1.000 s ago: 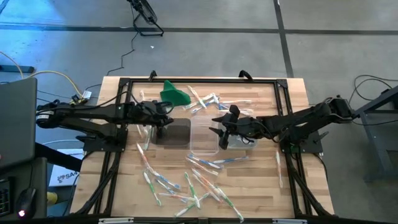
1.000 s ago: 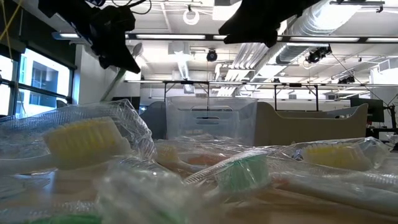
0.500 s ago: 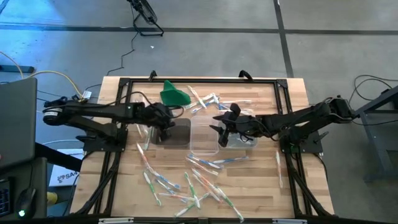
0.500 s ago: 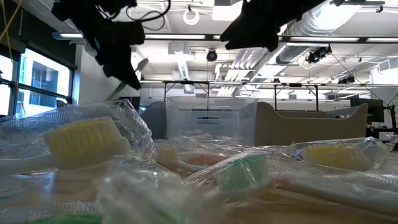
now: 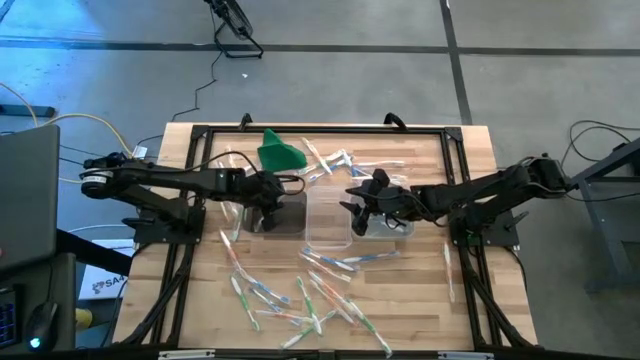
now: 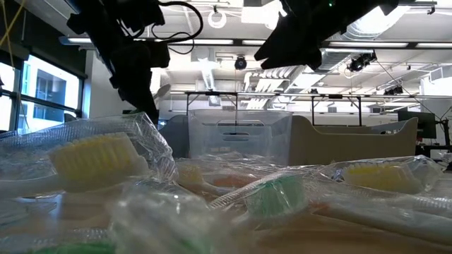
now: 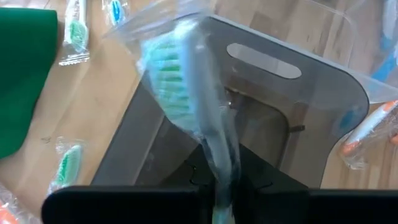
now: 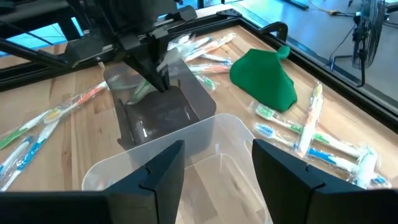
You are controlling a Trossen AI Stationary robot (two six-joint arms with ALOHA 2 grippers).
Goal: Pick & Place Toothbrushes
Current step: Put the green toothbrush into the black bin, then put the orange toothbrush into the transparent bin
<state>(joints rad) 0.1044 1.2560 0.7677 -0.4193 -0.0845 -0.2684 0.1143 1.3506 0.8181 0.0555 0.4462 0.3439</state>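
At left, pincer: left pincer [image 5: 262, 203] clamps green-bristled wrapped toothbrush [image 7: 186, 99] over dark smoky plastic tub [image 5: 290, 214].
Centre, progress: barely begun; whitish toothbrushes [image 5: 300, 295] mostly scattered across tabletop [image 5: 420, 300].
Right, pincer: right pincer [image 5: 352, 200] fingers apart, empty, over clear tub [image 5: 328, 215].

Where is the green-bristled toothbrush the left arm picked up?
The green-bristled toothbrush is in the left pincer, poised over the dark tub on the table's left, just below the green cloth.

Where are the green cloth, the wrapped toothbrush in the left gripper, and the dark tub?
green cloth [image 5: 279, 152]: high view, middle of the cloth.
wrapped toothbrush [image 7: 169, 81]: left wrist view, green bristles.
dark tub [image 8: 163, 115]: right wrist view, inner floor.
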